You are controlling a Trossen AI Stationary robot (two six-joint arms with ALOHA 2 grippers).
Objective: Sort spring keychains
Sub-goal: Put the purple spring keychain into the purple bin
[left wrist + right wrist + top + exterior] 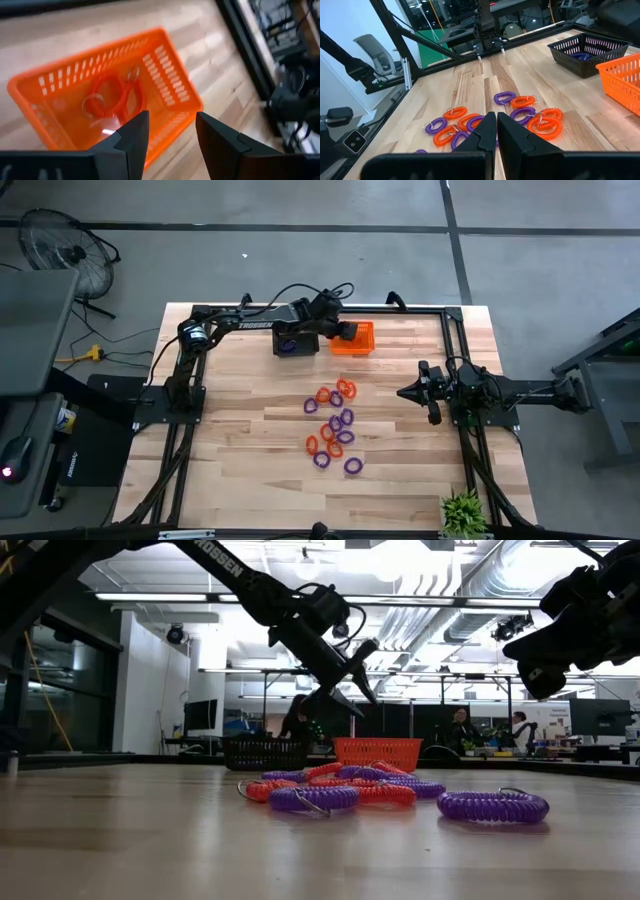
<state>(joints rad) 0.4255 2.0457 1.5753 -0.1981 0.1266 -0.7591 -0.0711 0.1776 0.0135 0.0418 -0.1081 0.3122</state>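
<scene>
Left gripper [170,137] hovers above orange basket [172,82] at far edge of table [240,460], fingers apart, nothing between them. Two orange spring keychains [112,100] lie inside orange basket. Black basket [296,343] sits just beside it, purple keychain [288,346] inside. Remaining purple and orange spring keychains [335,425] lie clustered mid-table. Right gripper [496,131] waits at right side of table, fingers closed, empty.

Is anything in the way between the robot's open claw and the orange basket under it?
Nothing visible. The left gripper hangs open right above the orange basket, with only air between. An orange keychain already lies inside the basket.
</scene>
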